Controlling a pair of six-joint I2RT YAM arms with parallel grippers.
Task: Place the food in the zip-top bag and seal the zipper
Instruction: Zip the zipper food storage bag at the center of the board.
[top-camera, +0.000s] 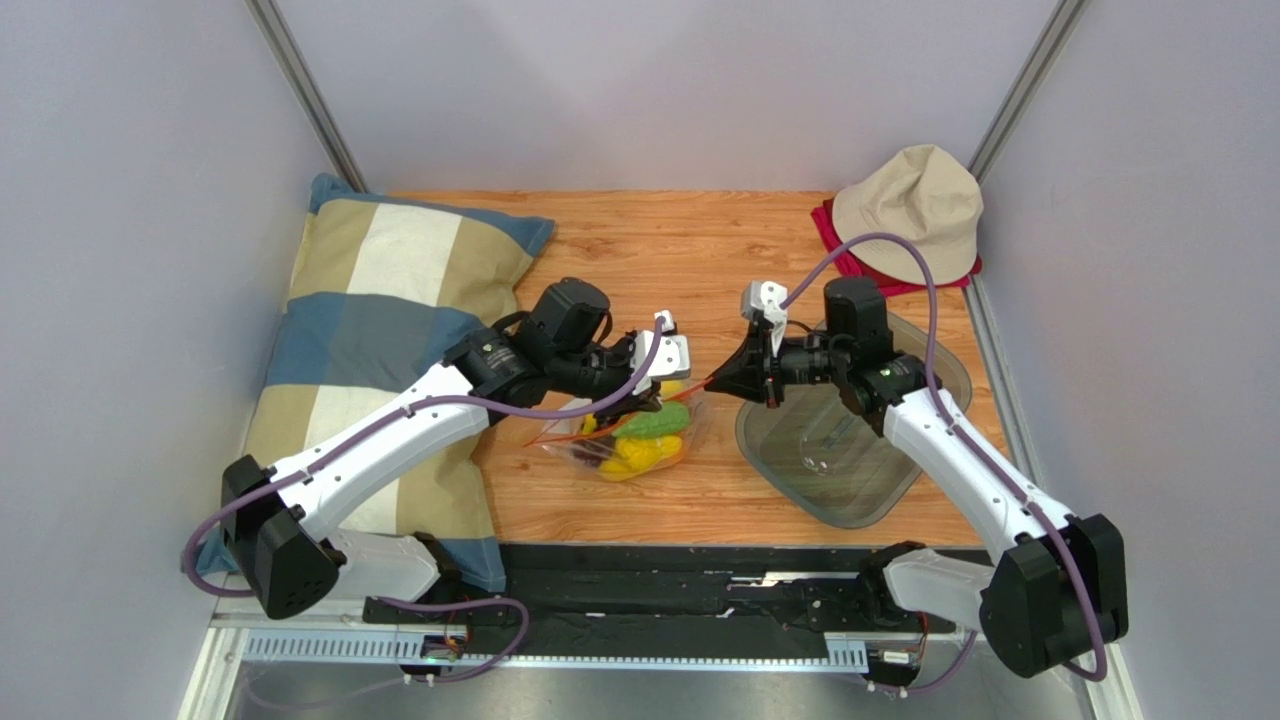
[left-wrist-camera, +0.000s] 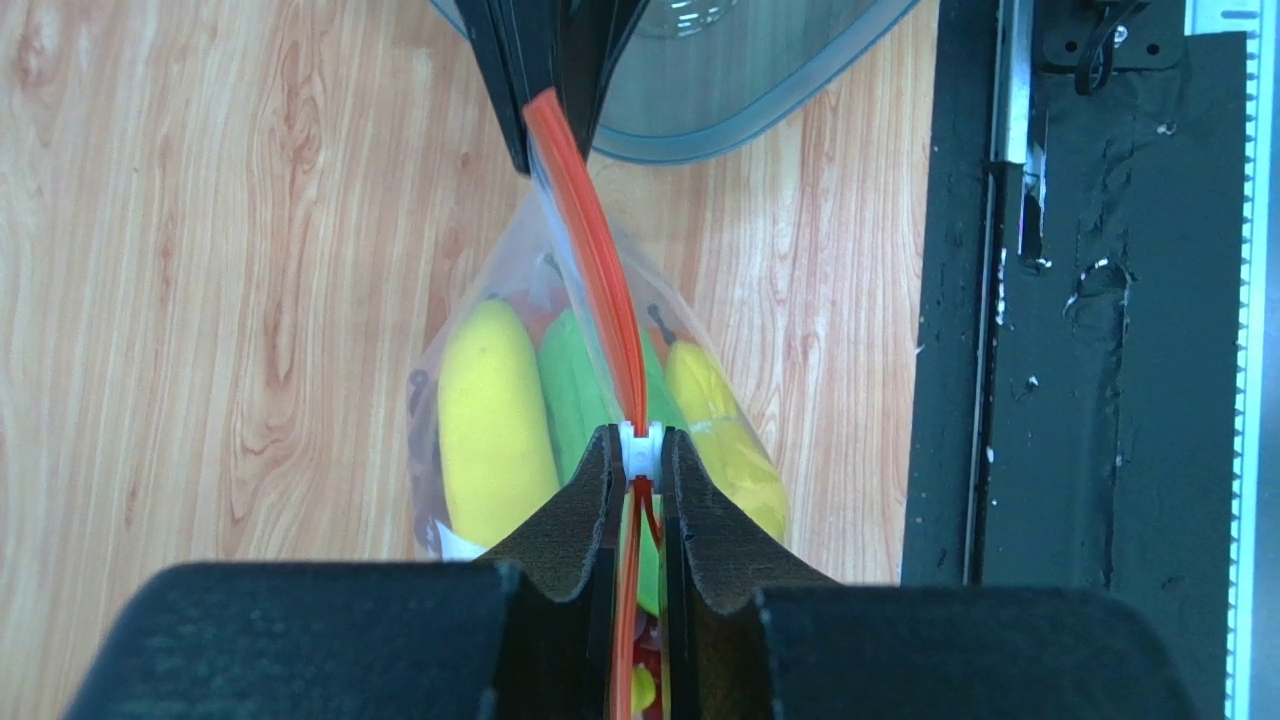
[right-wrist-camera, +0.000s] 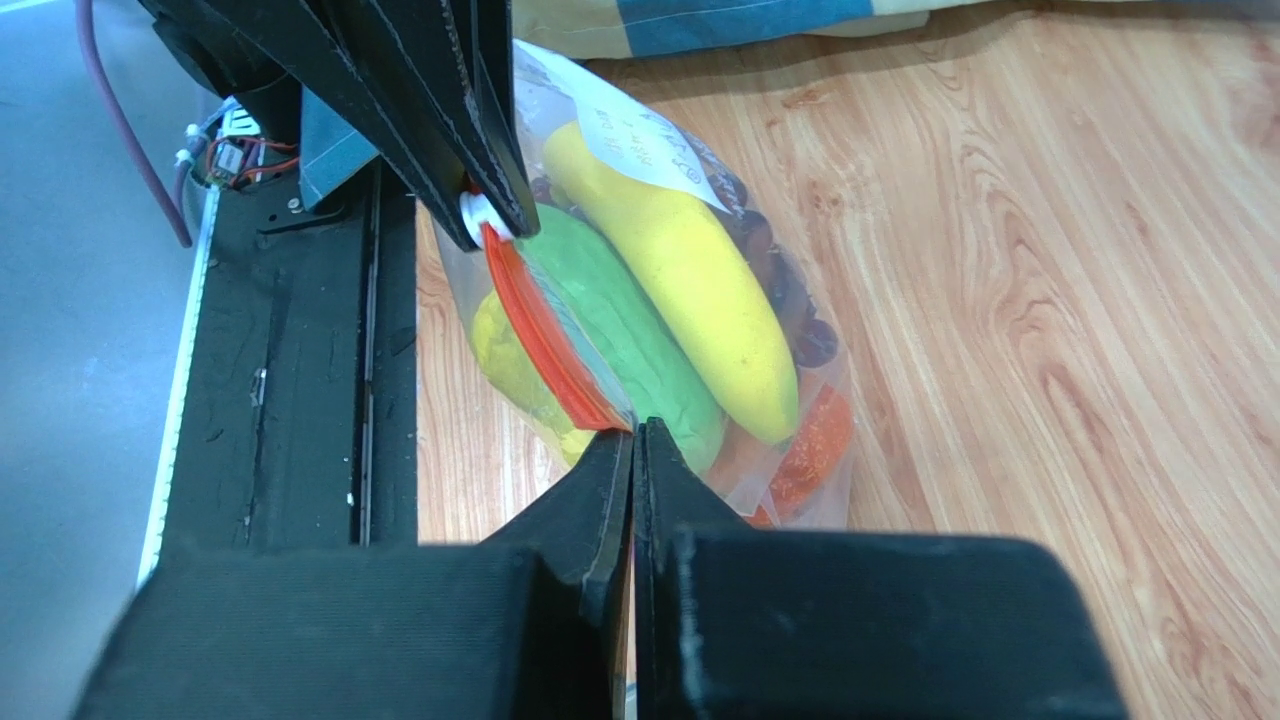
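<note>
The clear zip-top bag hangs between my two grippers over the wooden table. Inside it are a yellow banana, a green piece, dark grapes, an orange piece and another yellow fruit. The orange-red zipper is stretched between the grippers. My left gripper is shut on the white slider partway along the zipper. My right gripper is shut on one end of the strip. Both grippers also show in the top view, left and right.
A grey translucent tray lies just right of the bag, under my right arm. A checked pillow lies along the left side. A beige hat on a red cloth is at the back right. The black base rail runs along the near edge.
</note>
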